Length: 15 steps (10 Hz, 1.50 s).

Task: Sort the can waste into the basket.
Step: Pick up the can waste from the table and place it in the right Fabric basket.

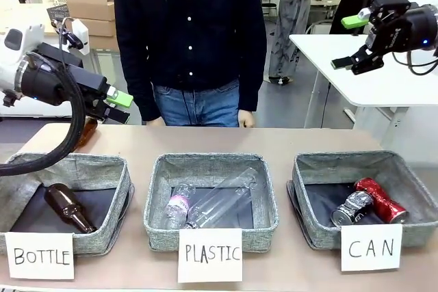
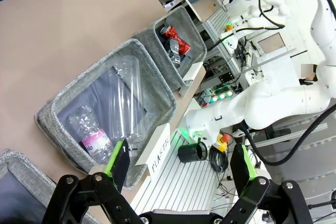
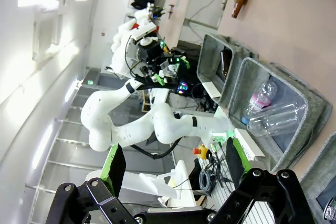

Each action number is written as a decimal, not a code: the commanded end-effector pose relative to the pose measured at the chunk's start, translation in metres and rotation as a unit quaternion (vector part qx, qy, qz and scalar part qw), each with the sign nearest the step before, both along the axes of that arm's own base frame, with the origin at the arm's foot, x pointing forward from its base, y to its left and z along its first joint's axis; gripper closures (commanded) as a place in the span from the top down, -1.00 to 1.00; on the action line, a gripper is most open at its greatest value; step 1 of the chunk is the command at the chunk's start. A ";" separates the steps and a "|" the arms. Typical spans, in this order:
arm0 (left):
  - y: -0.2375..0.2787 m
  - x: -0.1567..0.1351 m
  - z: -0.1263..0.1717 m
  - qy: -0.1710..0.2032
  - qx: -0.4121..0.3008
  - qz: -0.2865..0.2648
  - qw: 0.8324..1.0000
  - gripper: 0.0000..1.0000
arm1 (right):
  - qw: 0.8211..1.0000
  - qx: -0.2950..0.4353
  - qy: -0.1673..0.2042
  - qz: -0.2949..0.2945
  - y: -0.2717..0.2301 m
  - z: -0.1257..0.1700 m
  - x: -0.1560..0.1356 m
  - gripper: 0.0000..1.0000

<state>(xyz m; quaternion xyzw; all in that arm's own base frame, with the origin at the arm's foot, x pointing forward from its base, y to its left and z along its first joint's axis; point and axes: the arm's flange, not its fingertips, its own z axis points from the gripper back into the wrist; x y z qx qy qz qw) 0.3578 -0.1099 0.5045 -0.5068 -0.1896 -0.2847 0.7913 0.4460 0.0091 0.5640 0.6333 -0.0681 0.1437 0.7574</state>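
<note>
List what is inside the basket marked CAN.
Inside the CAN basket lie two dented cans, touching: a shiny red can and a silver can with dark print, on the dark lining. The near wall and the card hide the lining's front edge.

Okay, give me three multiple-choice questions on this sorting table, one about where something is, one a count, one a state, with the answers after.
1. Where does the red can lie?
A. on the bare table
B. in the basket marked CAN
C. in the basket marked PLASTIC

2. How many cans are in the CAN basket?
A. one
B. two
C. three

3. How do the jaws of the right pincer stand?
A. open, holding nothing
B. shut on a can
C. shut on a bottle

Answers: 1 B, the red can rests inside the CAN basket beside the silver can. 2 B, one red and one silver show there. 3 A, its green-padded fingers are spread in the air above the table with nothing between them.
</note>
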 end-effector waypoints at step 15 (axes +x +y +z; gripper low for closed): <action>0.001 0.001 0.002 -0.001 -0.009 0.005 1.000 1.00 | 1.000 0.003 -0.010 0.005 -0.001 0.001 0.001 1.00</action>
